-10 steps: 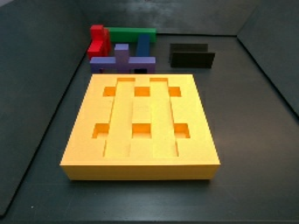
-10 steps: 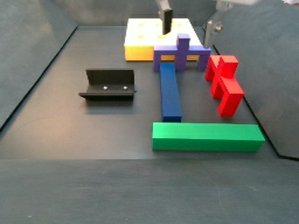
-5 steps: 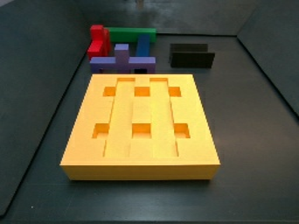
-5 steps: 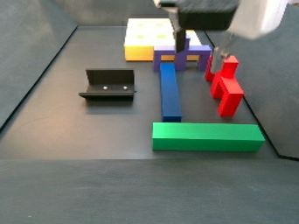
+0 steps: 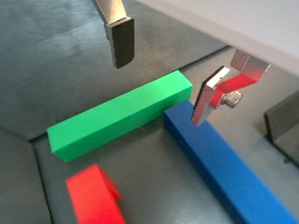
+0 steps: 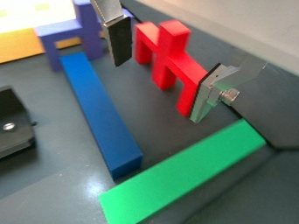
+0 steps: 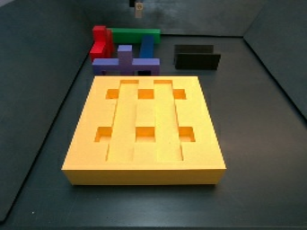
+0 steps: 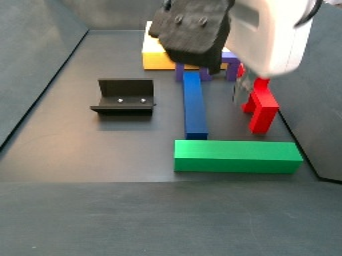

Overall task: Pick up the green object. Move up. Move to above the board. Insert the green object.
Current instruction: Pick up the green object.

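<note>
The green object (image 5: 117, 118) is a long bright-green bar lying flat on the dark floor; it also shows as green object (image 6: 193, 171) and green object (image 8: 238, 156). In a side view only its far part, green object (image 7: 142, 38), rises behind the other pieces. The board (image 7: 144, 126) is a large orange-yellow slab with grooves and square holes. My gripper (image 5: 166, 74) hangs open above the floor near the green bar's end, with nothing between its fingers. In the other wrist view the gripper (image 6: 163, 70) hovers beside the red block (image 6: 170, 61).
A long blue bar (image 8: 195, 105) runs from the purple piece (image 7: 126, 61) toward the green bar. The red block (image 8: 258, 100) lies beside it. The fixture (image 8: 124, 97) stands apart on the floor. The arm's housing (image 8: 221, 35) hides part of the board (image 8: 158, 57).
The gripper has travelled from above the board's end toward the green bar, and the arm now fills the upper part of a side view. No piece has moved.
</note>
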Controlling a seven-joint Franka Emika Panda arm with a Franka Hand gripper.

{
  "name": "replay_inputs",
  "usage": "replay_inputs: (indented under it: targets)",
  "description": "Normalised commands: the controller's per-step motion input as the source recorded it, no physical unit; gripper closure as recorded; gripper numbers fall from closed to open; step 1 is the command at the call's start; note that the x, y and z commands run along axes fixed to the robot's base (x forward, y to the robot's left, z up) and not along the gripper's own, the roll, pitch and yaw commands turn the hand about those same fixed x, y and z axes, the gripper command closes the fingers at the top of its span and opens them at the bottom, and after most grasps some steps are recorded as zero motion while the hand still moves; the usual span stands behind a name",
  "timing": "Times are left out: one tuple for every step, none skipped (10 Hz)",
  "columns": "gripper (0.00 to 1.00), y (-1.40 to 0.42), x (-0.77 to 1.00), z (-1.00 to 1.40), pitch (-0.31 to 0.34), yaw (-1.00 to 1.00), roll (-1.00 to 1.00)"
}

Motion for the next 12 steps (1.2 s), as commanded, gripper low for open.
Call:
replay_inputs:
  targets:
    - [0.00,0.37,-0.14,-0.35,0.026,-0.58,-0.08]
    - [0.00,0.38,-0.12,-0.34,0.023,-0.59,-0.06]
    - [0.00,0.37,-0.10,-0.32,0.010,-0.60,-0.07]
    - [0.00,0.39,-0.03,-0.29,0.000,-0.57,-0.08]
    - [0.00,0.49,0.00,-0.34,0.000,-0.51,-0.05]
    - [0.00,0.66,0.00,-0.36,-0.034,-0.35,-0.03]
    - [0.00,0.53,0.00,-0.47,-0.103,-0.24,-0.05]
    - [0.00,0.20,0.02,-0.43,-0.136,-0.12,-0.12]
    - [0.00,0.00,0.02,-0.31,-0.113,-0.02,-0.10]
    - [0.00,-0.05,0.09,-0.26,-0.100,0.00,-0.13]
    - [0.00,-0.09,0.11,-0.25,-0.116,0.00,-0.16]
    - [0.00,0.00,0.00,-0.29,-0.164,0.00,-0.24]
